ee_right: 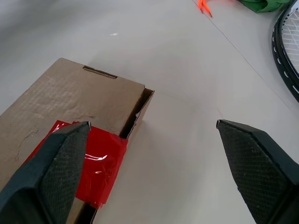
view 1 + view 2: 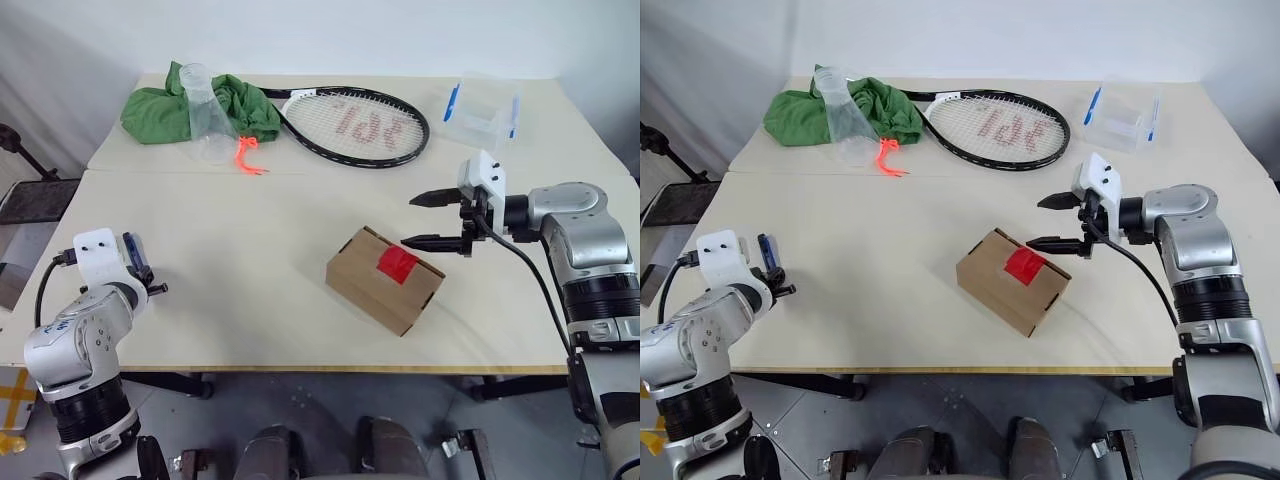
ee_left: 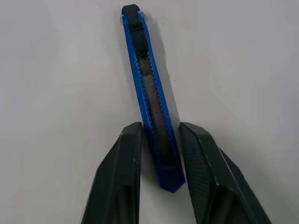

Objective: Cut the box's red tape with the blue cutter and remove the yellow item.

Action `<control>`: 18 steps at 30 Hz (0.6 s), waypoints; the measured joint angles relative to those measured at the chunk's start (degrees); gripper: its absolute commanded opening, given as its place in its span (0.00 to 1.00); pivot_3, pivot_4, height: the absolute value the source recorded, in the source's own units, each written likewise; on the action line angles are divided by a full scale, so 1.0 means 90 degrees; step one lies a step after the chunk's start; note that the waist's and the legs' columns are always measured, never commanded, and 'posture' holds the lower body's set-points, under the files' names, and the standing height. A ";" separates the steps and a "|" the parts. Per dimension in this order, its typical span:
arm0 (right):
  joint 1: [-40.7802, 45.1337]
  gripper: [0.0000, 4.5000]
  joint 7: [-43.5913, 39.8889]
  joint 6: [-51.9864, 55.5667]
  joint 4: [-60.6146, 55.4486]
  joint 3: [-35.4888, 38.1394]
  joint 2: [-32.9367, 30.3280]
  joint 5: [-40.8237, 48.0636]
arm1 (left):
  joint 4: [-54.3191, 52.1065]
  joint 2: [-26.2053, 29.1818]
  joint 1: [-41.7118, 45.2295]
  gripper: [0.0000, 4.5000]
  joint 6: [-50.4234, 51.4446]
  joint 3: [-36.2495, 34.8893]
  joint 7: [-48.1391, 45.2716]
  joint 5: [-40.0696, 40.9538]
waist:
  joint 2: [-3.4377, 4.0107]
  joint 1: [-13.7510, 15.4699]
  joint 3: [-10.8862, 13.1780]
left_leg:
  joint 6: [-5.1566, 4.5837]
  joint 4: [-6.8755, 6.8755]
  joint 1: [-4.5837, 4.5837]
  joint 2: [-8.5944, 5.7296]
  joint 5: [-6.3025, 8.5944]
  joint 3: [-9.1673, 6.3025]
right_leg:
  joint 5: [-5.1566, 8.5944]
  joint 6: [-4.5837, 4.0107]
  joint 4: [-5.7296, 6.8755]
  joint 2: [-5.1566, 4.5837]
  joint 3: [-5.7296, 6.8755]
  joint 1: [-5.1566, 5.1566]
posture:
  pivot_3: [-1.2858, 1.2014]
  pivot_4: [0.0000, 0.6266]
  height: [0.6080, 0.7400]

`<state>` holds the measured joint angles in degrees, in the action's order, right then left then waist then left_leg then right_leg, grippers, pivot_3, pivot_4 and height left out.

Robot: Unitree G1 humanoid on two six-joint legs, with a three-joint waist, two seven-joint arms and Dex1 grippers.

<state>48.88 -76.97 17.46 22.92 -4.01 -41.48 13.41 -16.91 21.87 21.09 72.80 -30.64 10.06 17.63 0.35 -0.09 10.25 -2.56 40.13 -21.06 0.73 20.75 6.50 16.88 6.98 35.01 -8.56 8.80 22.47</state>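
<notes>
L gripper (image 3: 159, 149) sits at the table's (image 2: 250, 300) near left edge, fingers (image 3: 119, 177) narrowed around the blade end of the cutter (image 3: 149, 93) – it lies flat between them, tail pointing away. Slivers of gap show each side, so I can't tell if the pads are biting yet; call it nearly shut, not a firm grip.

R gripper (image 2: 438, 220) hangs wide open and empty just beyond the box's (image 2: 385, 280) right end, one finger (image 1: 56, 168) over the tape (image 2: 397, 263). The box lies mid-table, well apart from the cutter, flaps shut, tape unbroken across the seam. Yellow item isn't visible – prob. inside.

Risks, as I judge them:
- Cutter is slim and held by its blade end, so it could swivel or slip out on lifting.
- Blade doesn't look extended, so it may not cut.
- Box is light and unpinned – it'll likely skid under the blade unless R gripper steadies it.
</notes>
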 measured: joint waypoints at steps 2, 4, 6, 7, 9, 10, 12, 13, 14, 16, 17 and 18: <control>0.0000 1.00 0.0002 0.0002 0.0000 0.0000 -0.0014 0.0000 | 0.0003 0.0000 0.0000 0.09 0.0001 -0.0027 -0.0015 -0.0007 | 0.0000 -0.0003 0.0000 | 0.0000 -0.0002 0.0000 0.0000 0.0000 0.0002 | 0.0000 0.0000 0.0000 0.0000 -0.0001 0.0002 | 0.52 0.24 1.00; 0.0001 1.00 0.0003 0.0002 0.0000 0.0000 -0.0037 -0.0002 | 0.0007 0.0000 -0.0001 0.09 0.0001 -0.0037 -0.0033 -0.0009 | 0.0000 -0.0004 0.0000 | 0.0000 -0.0002 0.0000 0.0001 0.0000 0.0002 | 0.0000 0.0000 0.0000 0.0000 -0.0002 0.0002 | 0.52 0.24 1.00; 0.0001 1.00 0.0005 0.0002 0.0000 0.0000 -0.0044 -0.0003 | 0.0007 0.0000 -0.0004 0.09 0.0001 -0.0044 -0.0039 -0.0011 | 0.0000 -0.0006 0.0000 | 0.0000 -0.0002 0.0001 0.0001 0.0000 0.0004 | 0.0000 0.0000 0.0000 0.0000 -0.0003 0.0002 | 0.52 0.24 1.00; 0.0001 1.00 0.0005 0.0002 0.0000 0.0000 -0.0043 -0.0003 | 0.0006 0.0000 -0.0005 0.09 0.0001 -0.0045 -0.0044 -0.0011 | 0.0000 -0.0006 0.0000 | 0.0000 -0.0002 0.0001 0.0001 0.0000 0.0004 | 0.0000 -0.0001 0.0000 0.0000 -0.0003 0.0002 | 0.52 0.24 1.00; 0.0002 1.00 0.0006 0.0002 0.0000 0.0000 -0.0044 -0.0003 | 0.0005 0.0001 -0.0007 0.09 0.0001 -0.0049 -0.0052 -0.0014 | 0.0000 -0.0006 0.0000 | 0.0000 -0.0003 0.0001 0.0001 0.0000 0.0004 | 0.0000 -0.0001 0.0000 0.0000 -0.0004 0.0002 | 0.52 0.24 1.00; 0.0002 1.00 0.0007 0.0002 0.0000 0.0000 -0.0044 -0.0005 | 0.0004 0.0001 -0.0011 0.09 0.0001 -0.0051 -0.0060 -0.0016 | 0.0000 -0.0006 0.0000 | 0.0000 -0.0003 0.0001 0.0001 0.0000 0.0004 | 0.0000 -0.0001 0.0000 0.0000 -0.0005 0.0002 | 0.52 0.24 1.00; 0.0003 1.00 0.0014 0.0002 0.0001 0.0000 -0.0044 -0.0011 | 0.0001 0.0002 -0.0015 0.09 0.0001 -0.0061 -0.0099 -0.0037 | 0.0000 -0.0007 0.0000 | 0.0000 -0.0004 0.0001 0.0001 0.0000 0.0005 | 0.0000 -0.0001 0.0000 0.0000 -0.0005 0.0003 | 0.52 0.24 1.00; 0.0003 1.00 0.0016 0.0002 0.0001 0.0000 -0.0044 -0.0011 | -0.0007 0.0002 -0.0035 0.09 0.0001 -0.0072 -0.0115 -0.0038 | 0.0000 -0.0009 0.0000 | 0.0000 -0.0004 0.0001 0.0001 0.0000 0.0005 | 0.0000 -0.0001 -0.0001 0.0000 -0.0005 0.0003 | 0.52 0.24 1.00; 0.0003 1.00 0.0019 0.0002 0.0001 0.0000 -0.0044 -0.0011 | -0.0015 0.0002 -0.0048 0.09 0.0001 -0.0084 -0.0135 -0.0038 | 0.0000 -0.0012 0.0000 | 0.0000 -0.0004 0.0001 0.0001 0.0000 0.0006 | 0.0000 0.0000 -0.0001 0.0000 -0.0006 0.0004 | 0.52 0.24 1.00; 0.0003 1.00 0.0027 0.0005 0.0001 0.0000 -0.0044 -0.0012 | -0.0060 0.0002 -0.0090 0.09 0.0010 -0.0116 -0.0175 -0.0040 | 0.0000 -0.0015 0.0000 | 0.0000 -0.0006 0.0001 0.0001 0.0000 0.0007 | 0.0000 0.0000 -0.0001 0.0000 -0.0007 0.0005 | 0.52 0.24 1.00; 0.0003 1.00 0.0031 0.0005 0.0001 0.0000 -0.0044 -0.0012 | -0.0087 0.0003 -0.0113 0.09 0.0024 -0.0136 -0.0210 -0.0039 | 0.0000 -0.0019 0.0000 | 0.0000 -0.0007 0.0001 0.0001 0.0000 0.0008 | 0.0000 -0.0001 -0.0002 0.0000 -0.0008 0.0005 | 0.52 0.24 1.00; 0.0003 1.00 0.0036 0.0007 0.0001 0.0000 -0.0044 -0.0012 | -0.0129 0.0009 -0.0153 0.09 0.0036 -0.0170 -0.0272 -0.0038 | 0.0000 -0.0024 0.0000 | 0.0000 -0.0008 0.0001 0.0001 0.0000 0.0009 | 0.0000 0.0000 -0.0002 0.0000 -0.0008 0.0007 | 0.52 0.24 1.00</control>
<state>48.90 -76.65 17.52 22.93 -4.01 -41.88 13.30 -18.07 21.95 19.72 73.12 -32.17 7.61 17.29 0.35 -0.31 10.25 -2.56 40.06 -21.05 0.74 20.76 6.58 16.88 6.97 34.99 -8.55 8.72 22.53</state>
